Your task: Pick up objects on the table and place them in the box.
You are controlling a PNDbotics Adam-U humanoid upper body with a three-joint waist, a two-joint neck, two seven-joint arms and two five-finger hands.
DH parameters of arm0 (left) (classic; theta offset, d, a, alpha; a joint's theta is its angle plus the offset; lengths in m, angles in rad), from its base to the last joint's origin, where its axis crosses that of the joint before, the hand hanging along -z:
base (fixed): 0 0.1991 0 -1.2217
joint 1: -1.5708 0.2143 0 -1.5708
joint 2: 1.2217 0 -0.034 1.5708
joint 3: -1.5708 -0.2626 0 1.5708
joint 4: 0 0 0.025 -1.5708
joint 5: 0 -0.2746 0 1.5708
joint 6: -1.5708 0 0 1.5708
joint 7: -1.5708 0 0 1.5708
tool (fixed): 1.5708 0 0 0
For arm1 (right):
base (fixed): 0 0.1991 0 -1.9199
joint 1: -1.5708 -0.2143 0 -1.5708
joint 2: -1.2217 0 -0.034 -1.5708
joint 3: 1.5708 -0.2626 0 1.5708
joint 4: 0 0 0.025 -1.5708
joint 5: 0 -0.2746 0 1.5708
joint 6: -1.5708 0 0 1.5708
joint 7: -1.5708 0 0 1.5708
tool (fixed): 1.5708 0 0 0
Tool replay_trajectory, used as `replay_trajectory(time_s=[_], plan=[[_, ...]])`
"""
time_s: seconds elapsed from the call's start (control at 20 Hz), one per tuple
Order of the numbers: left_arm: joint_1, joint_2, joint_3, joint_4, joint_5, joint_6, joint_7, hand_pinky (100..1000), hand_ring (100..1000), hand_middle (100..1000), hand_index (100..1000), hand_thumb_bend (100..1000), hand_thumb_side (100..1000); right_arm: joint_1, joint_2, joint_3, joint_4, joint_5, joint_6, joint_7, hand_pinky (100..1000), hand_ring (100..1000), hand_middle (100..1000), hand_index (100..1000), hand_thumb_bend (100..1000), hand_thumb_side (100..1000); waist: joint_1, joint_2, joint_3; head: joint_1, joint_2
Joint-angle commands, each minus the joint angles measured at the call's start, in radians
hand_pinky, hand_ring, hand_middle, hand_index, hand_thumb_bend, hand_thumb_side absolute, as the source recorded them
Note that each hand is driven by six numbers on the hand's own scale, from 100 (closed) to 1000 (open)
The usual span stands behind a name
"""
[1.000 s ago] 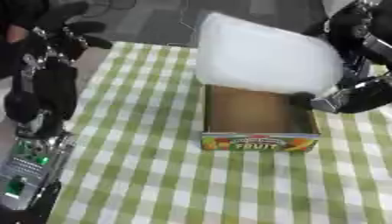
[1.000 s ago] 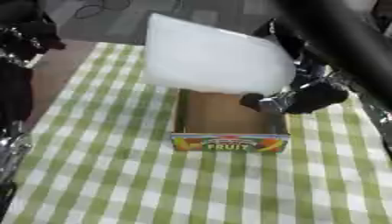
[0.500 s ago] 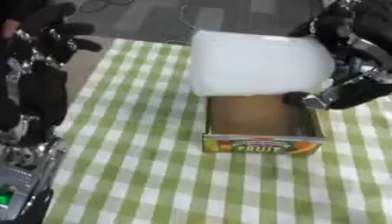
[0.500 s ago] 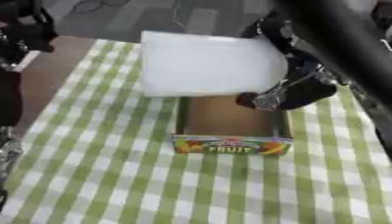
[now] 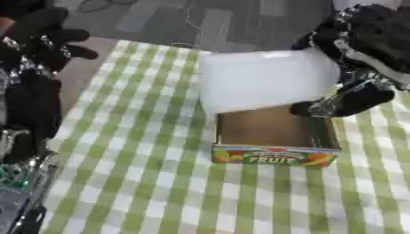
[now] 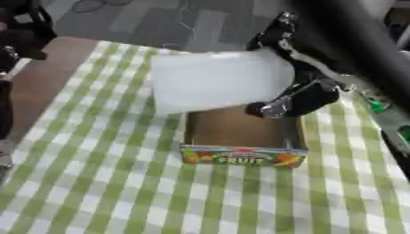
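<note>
My right hand [image 5: 352, 98] reaches in from the upper right, fingers and thumb curled round the right edge of a large white translucent plastic slab [image 5: 268, 80]. It's tilted above the far edge of the open brown cardboard box with fruit print [image 5: 275, 139], long axis running across the green-and-white checked table [image 5: 136, 178]. My left hand [image 5: 48, 39] hangs by the table's far left corner, fingers relaxed apart, holding nothing.

We see even, fairly bright light with no strong glare on the checked cloth [image 5: 144, 183]. The box [image 5: 275, 155] keeps its interior dim, and its printed front reads softly. Above the box, the pale slab [image 5: 264, 80] looks washed out and smeared. Everything is slightly blurred.
</note>
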Motion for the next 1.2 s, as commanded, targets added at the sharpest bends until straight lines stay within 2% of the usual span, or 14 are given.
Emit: replay_trajectory(time_s=[0.05, 1.0, 1.1, 1.15, 1.2], plan=[[-0.014, 0.017, 0.001, -0.018, 0.004, -0.002, -0.003, 598, 739, 793, 876, 597, 913, -0.020, -0.027, -0.017, 0.010, 0.050, -0.015, -0.010, 100, 100, 263, 298, 601, 531, 0.002, -0.010, 0.001, -0.018, -0.016], [-0.016, 0.019, -0.002, -0.018, 0.001, -0.004, -0.006, 596, 739, 793, 876, 599, 914, -0.014, -0.021, -0.012, 0.050, 0.120, -0.060, -0.026, 100, 100, 273, 299, 604, 542, 0.001, -0.005, 0.008, -0.027, -0.022], [-0.017, 0.019, -0.003, -0.018, 0.002, -0.004, -0.007, 596, 739, 793, 876, 599, 914, -0.013, -0.021, -0.015, 0.058, 0.133, -0.066, -0.027, 100, 100, 278, 301, 599, 556, 0.000, -0.003, 0.010, -0.029, -0.022], [-0.018, 0.019, -0.003, -0.018, 0.002, -0.004, -0.008, 596, 739, 793, 876, 600, 914, -0.013, -0.022, -0.016, 0.061, 0.141, -0.070, -0.028, 100, 100, 290, 308, 581, 593, -0.001, -0.002, 0.010, -0.030, -0.022], [-0.018, 0.019, -0.003, -0.018, 0.002, -0.005, -0.008, 596, 739, 793, 876, 600, 914, -0.013, -0.022, -0.017, 0.064, 0.150, -0.074, -0.029, 100, 100, 286, 305, 587, 581, -0.001, -0.002, 0.011, -0.030, -0.023]])
